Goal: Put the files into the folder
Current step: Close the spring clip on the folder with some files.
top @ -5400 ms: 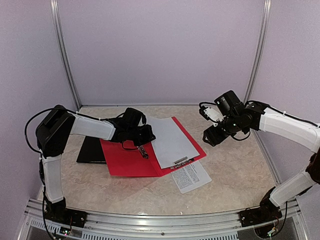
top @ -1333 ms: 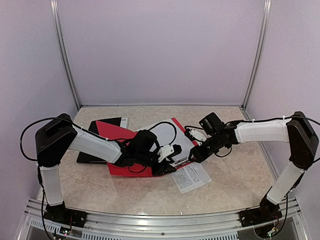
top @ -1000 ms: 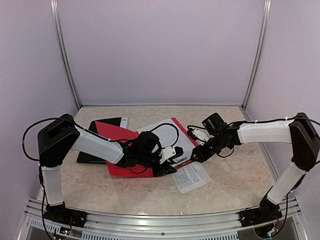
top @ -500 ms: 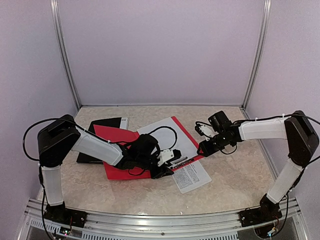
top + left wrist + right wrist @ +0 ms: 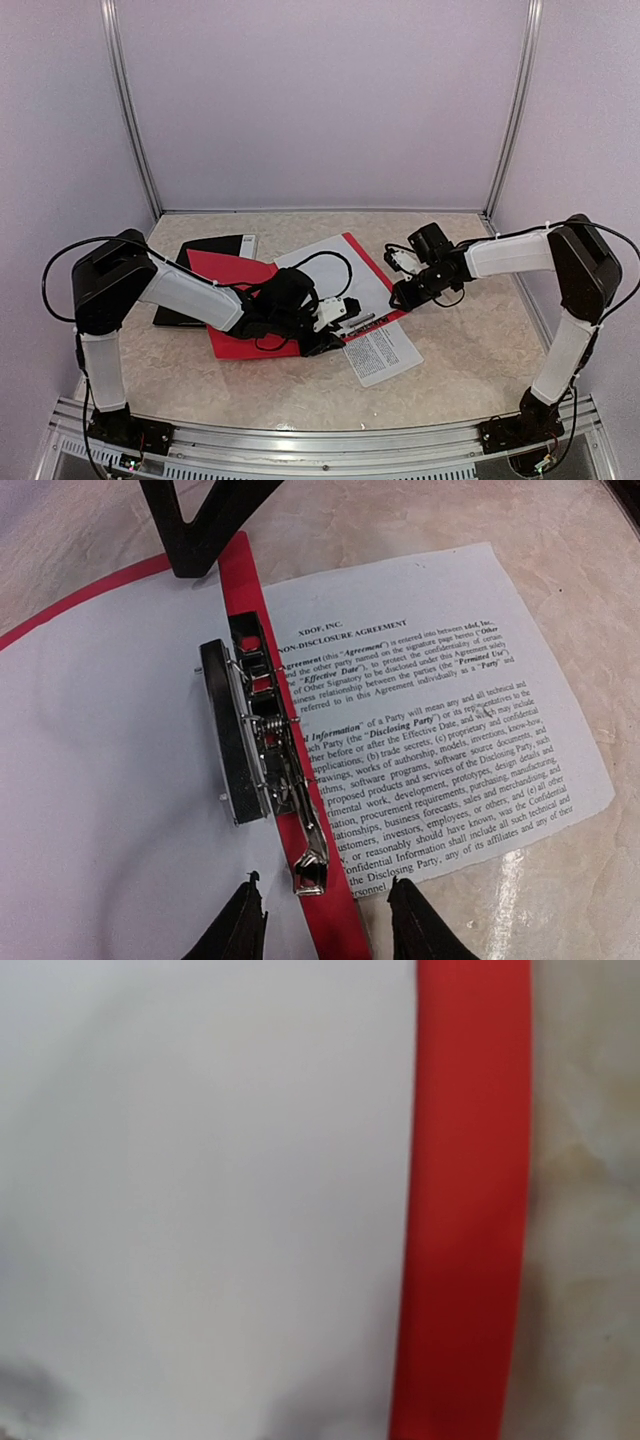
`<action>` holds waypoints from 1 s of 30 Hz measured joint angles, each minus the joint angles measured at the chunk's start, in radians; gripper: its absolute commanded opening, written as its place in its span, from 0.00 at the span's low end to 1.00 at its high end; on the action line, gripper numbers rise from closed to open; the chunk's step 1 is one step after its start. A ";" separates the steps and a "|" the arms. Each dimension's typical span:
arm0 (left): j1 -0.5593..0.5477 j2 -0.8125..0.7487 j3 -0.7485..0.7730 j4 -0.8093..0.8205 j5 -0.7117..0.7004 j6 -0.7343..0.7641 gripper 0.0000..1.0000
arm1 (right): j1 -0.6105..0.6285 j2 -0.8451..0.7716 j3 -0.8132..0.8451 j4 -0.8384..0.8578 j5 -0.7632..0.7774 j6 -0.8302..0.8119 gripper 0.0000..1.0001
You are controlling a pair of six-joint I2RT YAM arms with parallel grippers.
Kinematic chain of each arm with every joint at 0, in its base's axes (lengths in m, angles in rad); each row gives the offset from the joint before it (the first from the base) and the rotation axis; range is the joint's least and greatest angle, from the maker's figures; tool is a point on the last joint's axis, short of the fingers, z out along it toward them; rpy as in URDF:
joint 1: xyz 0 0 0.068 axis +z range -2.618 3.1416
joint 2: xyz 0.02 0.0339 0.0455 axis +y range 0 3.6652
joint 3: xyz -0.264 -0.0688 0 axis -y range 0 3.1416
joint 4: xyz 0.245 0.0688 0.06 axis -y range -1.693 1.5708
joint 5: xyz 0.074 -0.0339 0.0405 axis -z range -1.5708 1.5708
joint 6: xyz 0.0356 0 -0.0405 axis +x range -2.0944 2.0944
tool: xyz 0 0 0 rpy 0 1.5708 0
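From above, a glossy red folder [image 5: 228, 340] lies open and flat on the beige, marble-veined worktop [image 5: 470, 350]. A smooth blank sheet [image 5: 345, 270] rests on the folder's right half. A printed sheet [image 5: 383, 352], dense with black text, lies on the worktop at the folder's near right corner, with one edge tucked beneath it. A flat black cover [image 5: 185, 300] sticks out from under the folder's left side and is mostly hidden. The left arm [image 5: 190, 290] covers the folder's middle. The right jaws sit at the folder's right edge, too small here to read.

At the left wrist, a metal spring clip [image 5: 262, 750] with a wire coil and a dark flat bar sits along the folder's red border, and the bar lies on the blank sheet's edge. The left jaws are spread and pinch nothing. Their tips, cut off by the bottom edge, stand either side of the border with the clip's lever end between them. A black forked shape [image 5: 200, 520], cut off at the top, meets the border beyond the clip.

The right wrist view is all blur: white paper, a red band of folder, mottled worktop. The right jaws cannot be made out, so I cannot tell whether they are spread or closed
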 measured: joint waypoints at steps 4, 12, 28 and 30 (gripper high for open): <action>0.000 -0.012 0.000 0.000 -0.007 0.002 0.41 | 0.000 0.015 0.011 0.007 0.011 0.000 0.31; 0.000 -0.020 -0.002 0.000 -0.011 0.005 0.41 | -0.002 0.051 0.011 0.018 0.022 0.000 0.30; 0.000 -0.020 -0.001 -0.011 -0.010 0.007 0.40 | -0.010 0.057 0.011 0.040 0.022 -0.001 0.30; 0.000 -0.018 0.003 -0.020 -0.010 0.007 0.37 | -0.010 0.057 0.011 0.040 0.022 0.000 0.30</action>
